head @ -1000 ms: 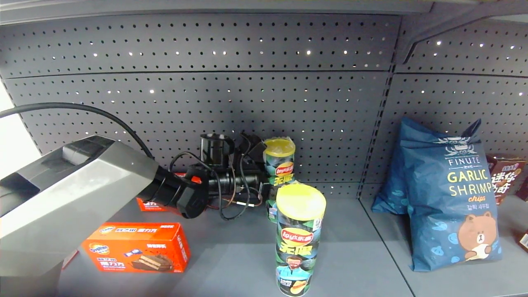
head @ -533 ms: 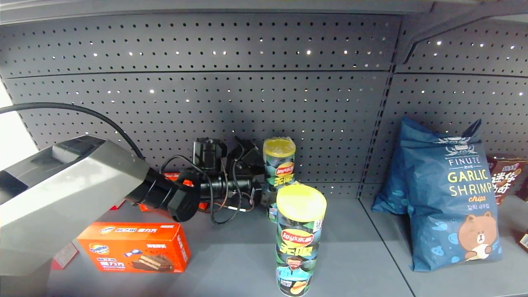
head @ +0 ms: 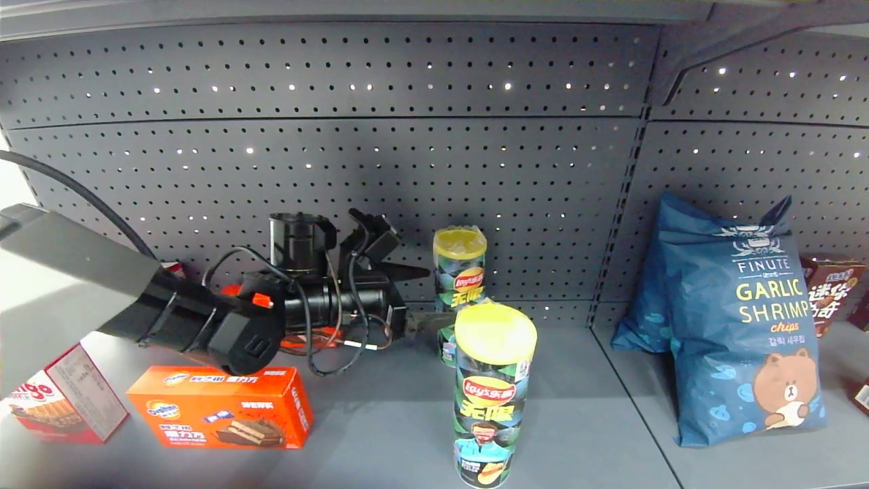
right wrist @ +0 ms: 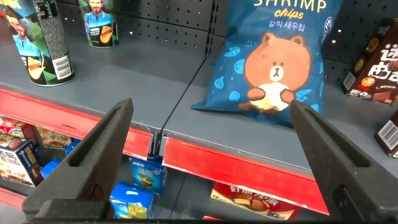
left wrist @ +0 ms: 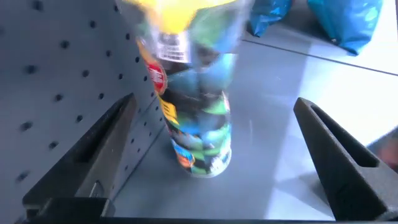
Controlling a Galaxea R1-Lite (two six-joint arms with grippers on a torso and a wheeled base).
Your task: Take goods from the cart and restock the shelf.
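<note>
Two tall chip cans with yellow lids stand on the grey shelf (head: pixel 380 435). The rear can (head: pixel 460 272) is against the pegboard, and the front can (head: pixel 494 394) is nearer me. My left gripper (head: pixel 430 297) is open, its fingertips just left of the rear can and holding nothing. In the left wrist view that can (left wrist: pixel 193 118) stands upright beyond the spread fingers (left wrist: pixel 93 162) of the left gripper (left wrist: pixel 214 102). My right gripper (right wrist: pixel 211 106) is open and empty in front of the shelf's red front edge (right wrist: pixel 205 158).
An orange biscuit box (head: pixel 220 415) lies at the front left, with a red box (head: pixel 61 401) beside it. A blue shrimp chips bag (head: pixel 740 326) leans at the right, next to a brown box (head: pixel 831 288). Goods fill the lower shelf (right wrist: pixel 140 186).
My left arm has drawn back to the left from the rear can, which stays standing. The fingers now show, spread apart. The red box at far left has come into sight.
</note>
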